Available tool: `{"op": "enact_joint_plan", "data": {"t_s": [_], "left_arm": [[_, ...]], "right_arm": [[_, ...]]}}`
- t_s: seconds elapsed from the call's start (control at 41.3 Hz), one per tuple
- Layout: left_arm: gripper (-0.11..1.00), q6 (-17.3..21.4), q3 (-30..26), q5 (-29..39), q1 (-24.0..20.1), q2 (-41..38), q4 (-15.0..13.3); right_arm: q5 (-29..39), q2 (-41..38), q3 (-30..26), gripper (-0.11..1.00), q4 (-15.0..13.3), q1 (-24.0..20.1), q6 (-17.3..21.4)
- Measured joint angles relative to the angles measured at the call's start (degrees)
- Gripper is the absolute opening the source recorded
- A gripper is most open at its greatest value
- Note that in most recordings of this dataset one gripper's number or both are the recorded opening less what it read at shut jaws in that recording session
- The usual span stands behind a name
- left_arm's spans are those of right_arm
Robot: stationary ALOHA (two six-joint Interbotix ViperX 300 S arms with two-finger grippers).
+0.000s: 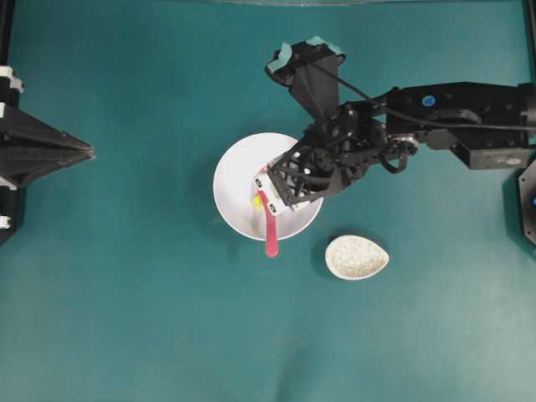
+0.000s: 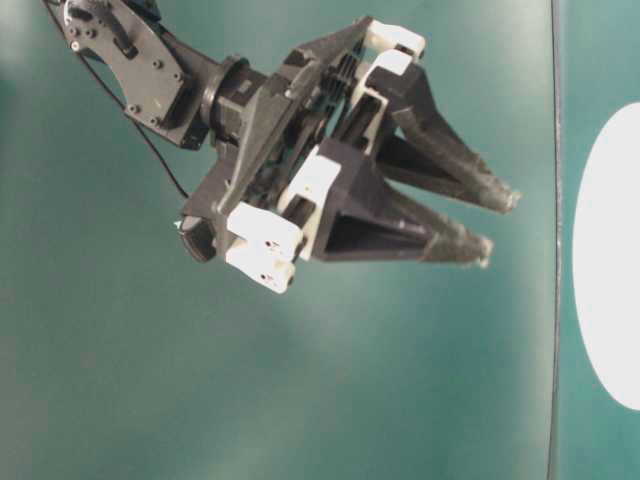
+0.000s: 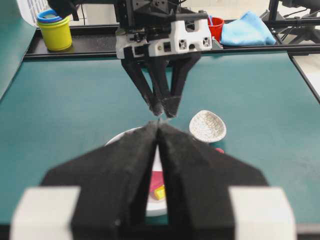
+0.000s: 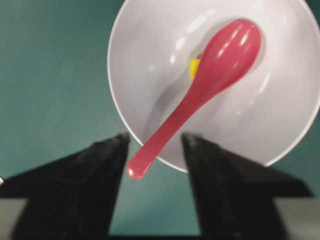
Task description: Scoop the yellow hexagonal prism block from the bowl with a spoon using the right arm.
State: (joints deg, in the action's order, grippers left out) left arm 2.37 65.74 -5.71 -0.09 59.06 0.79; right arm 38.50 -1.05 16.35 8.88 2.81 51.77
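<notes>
Right wrist: spoon [image 4: 200,95] between end effector [image 4: 155,145] fingers.

Even bright light; near gripper [image 3: 159,165] blurred.

You are looking at a teal table [image 1: 126,293] carrying a white bowl [image 1: 234,180] at the frame's centre, with a speckled beige spoon rest [image 1: 357,256] sitting just right and below it.
</notes>
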Motion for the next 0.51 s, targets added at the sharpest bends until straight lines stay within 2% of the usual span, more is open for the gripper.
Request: {"op": "enact_joint_plan", "data": {"t_s": [0.097,0.339,0.509], "left_arm": [[0.09,-0.1,0.0,0.0,0.0,0.0,0.0],[0.09,-0.1,0.0,0.0,0.0,0.0,0.1],[0.09,-0.1,0.1,0.0,0.0,0.0,0.0]], "right_arm": [[0.3,0.0,-0.1,0.62,0.5,-0.1,1.5],[2.4,-1.2,-0.1,0.62,1.0,-0.4,11.1],[2.4,-3.6,-0.3,0.62,0.9,-1.6,14.0]]}}
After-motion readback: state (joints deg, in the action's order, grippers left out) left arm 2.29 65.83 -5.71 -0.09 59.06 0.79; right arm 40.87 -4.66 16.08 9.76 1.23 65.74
